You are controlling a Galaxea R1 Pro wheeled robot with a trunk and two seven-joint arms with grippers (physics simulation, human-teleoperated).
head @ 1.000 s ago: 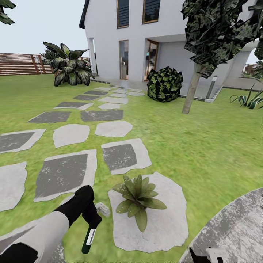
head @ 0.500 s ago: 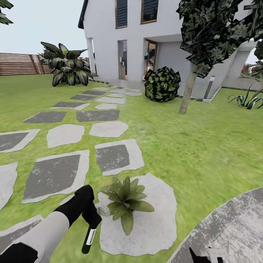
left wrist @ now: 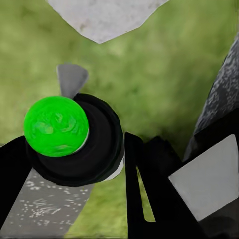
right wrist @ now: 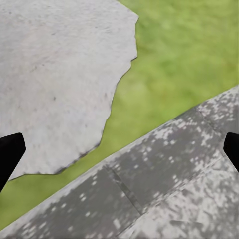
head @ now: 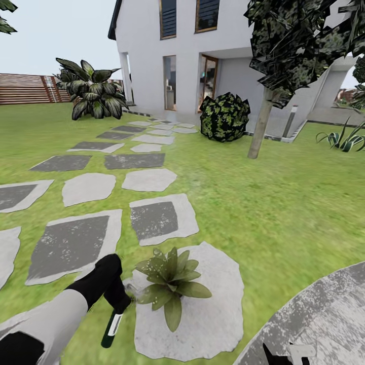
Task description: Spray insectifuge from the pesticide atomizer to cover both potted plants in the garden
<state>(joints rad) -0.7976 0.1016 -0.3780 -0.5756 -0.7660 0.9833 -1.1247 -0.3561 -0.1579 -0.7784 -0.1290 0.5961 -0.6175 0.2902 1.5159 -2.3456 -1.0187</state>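
Fingers of left gripper (head: 117, 310) clamped on pesticide atomizer (head: 111, 328), just left of near potted plant (head: 170, 282) on stepping stone (head: 213, 314). Right fingers (right wrist: 10, 152) spread, empty. Pickup done; spraying apparently pending.

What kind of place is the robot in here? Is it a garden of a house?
Most likely yes, a house garden: a green lawn crossed by pale stepping stones, a white house behind it, and a brown slatted fence at the far left. A small potted plant stands on a near stone.
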